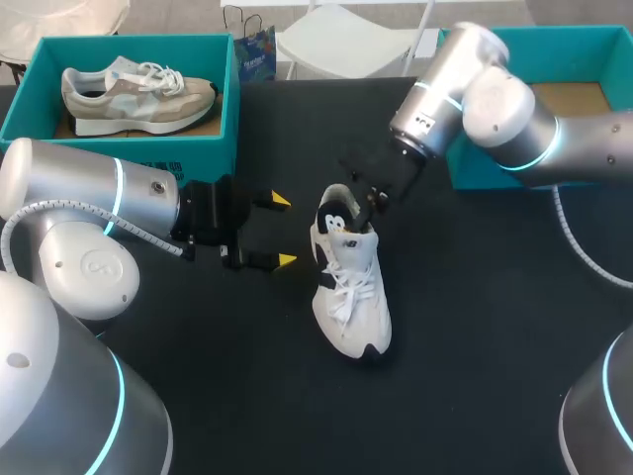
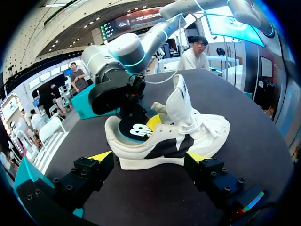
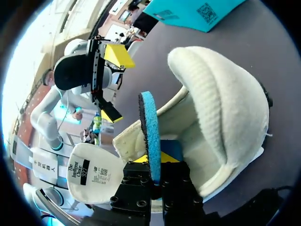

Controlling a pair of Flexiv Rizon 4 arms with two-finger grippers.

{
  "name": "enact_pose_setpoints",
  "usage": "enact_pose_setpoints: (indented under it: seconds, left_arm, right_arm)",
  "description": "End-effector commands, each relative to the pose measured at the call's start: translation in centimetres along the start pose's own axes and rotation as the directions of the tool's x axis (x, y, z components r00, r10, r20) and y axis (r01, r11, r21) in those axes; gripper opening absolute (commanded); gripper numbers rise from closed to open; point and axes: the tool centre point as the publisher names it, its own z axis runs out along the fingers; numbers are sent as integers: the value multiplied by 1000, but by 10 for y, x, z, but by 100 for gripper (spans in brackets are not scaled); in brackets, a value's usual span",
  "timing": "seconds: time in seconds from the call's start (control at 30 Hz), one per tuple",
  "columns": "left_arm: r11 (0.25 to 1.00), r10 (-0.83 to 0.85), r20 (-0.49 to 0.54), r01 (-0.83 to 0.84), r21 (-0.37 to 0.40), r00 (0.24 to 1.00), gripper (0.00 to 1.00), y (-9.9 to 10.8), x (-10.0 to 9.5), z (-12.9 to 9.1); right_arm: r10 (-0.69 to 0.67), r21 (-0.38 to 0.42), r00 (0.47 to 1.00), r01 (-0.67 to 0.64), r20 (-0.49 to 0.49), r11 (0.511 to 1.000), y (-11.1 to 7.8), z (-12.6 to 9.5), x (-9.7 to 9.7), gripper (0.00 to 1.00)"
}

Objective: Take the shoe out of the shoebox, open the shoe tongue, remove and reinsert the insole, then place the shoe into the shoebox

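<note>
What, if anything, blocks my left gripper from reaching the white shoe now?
Probably nothing, so yes: the left gripper stands open beside the white shoe, nothing between them; the right gripper holds the insole at the heel.

A white lace-up fabric shoe (image 1: 351, 287) with black side and toe patches is set against a matte black table (image 1: 475, 327). At that shoe's heel a thin foam insole (image 3: 149, 136) is shown, black on top with a white logo, bright blue at the edge. Well apart from the shoe, a teal cardboard shoebox (image 1: 129, 148) is filled by a grey, beige and white trainer (image 1: 138, 94). Beside the shoe, bright yellow tips are carried by the black left gripper (image 1: 282, 231)
</note>
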Motion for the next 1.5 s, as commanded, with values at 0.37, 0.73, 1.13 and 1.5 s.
enact_pose_setpoints:
  seconds: [0.37, 0.73, 1.13, 1.5]
  left_arm:
    - [1000, 0, -3, 0, -4, 1000, 100, -1, -1, 1]
    - [1000, 0, -3, 0, -4, 1000, 100, -1, -1, 1]
    - [1000, 0, -3, 0, -4, 1000, 100, -1, -1, 1]
    - [1000, 0, -3, 0, -4, 1000, 100, -1, -1, 1]
  right_arm:
    - [-55, 14, 996, 54, 69, 998, 16, -19, 7, 0]
    - [-76, 4, 993, 76, 88, 997, 23, -30, 12, 0]
    - [-120, -20, 984, 124, 131, 992, 37, -47, 15, 0]
    - [-141, 3, 983, 142, 116, 990, 40, -47, 9, 23]
